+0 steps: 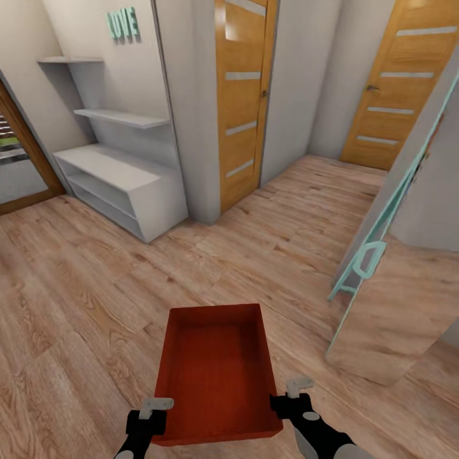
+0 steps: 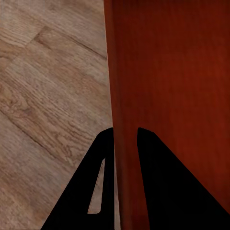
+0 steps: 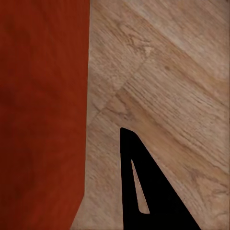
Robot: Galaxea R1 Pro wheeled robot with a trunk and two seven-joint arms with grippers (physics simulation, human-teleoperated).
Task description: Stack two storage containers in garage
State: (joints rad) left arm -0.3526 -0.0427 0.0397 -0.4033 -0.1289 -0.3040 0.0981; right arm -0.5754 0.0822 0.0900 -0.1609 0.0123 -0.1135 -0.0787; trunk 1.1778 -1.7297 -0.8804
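The left tool (image 1: 155,408) is closed on the tub's (image 1: 217,373) left wall and the right tool (image 1: 292,393) on its right wall, so the tub is carried low over the wood floor (image 1: 76,306). With grips only at the near corners, tipping or slipping is judged possible near the teal-framed panel (image 1: 382,280).

One storage container (image 1: 217,373), orange-red and topless, sits level at near centre above the wood-plank floor (image 1: 76,306), long axis running near to far, ribbed interior empty, walls flaring outward.
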